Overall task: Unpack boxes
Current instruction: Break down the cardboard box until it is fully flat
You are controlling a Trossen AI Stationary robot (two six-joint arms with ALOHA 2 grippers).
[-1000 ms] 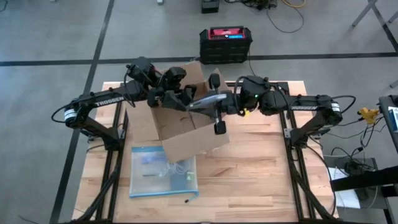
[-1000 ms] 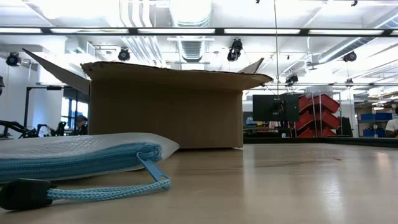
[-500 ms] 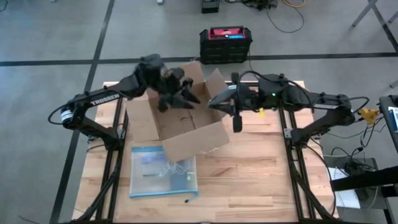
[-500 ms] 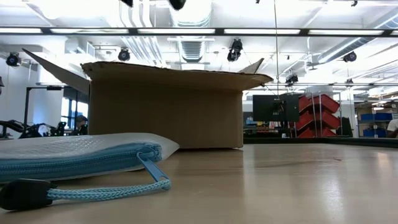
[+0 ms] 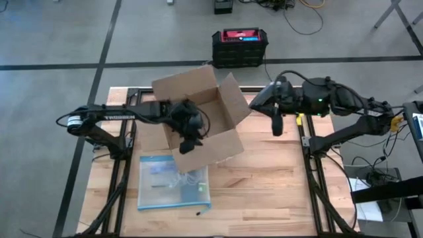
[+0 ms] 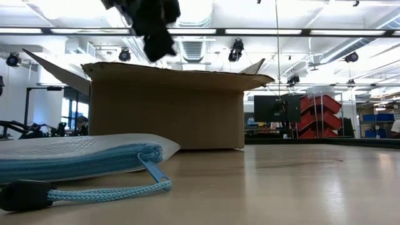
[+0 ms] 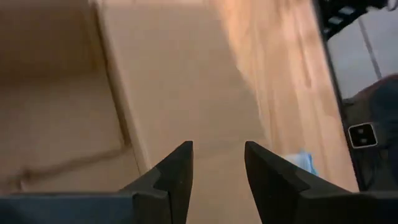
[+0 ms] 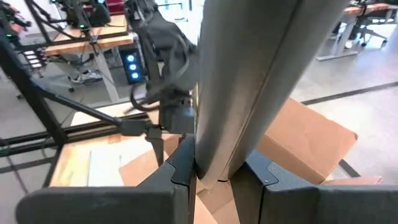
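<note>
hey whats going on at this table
A two-armed robot is emptying an open cardboard box. The right hand, off to the box's right, grips a grey, tube-like item. The left hand hovers over the box's near wall, holding nothing. A clear blue-edged bag lies in front of the box.

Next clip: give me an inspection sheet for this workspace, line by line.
Surface: wooden table, bare on its right side.
Job's things: cardboard box, upright near the table's middle, flaps open.
Clutter: clear blue-edged bag lying flat in front of the box, its blue cord trailing on the table.
Grippers: left claw open and empty, over the box's front wall; right claw shut on a grey tube-like item, to the box's right.
Cables: loose cables on the floor behind the table.
Surroundings: black crate with red top on the floor behind the table; red bins in the room beyond.
</note>
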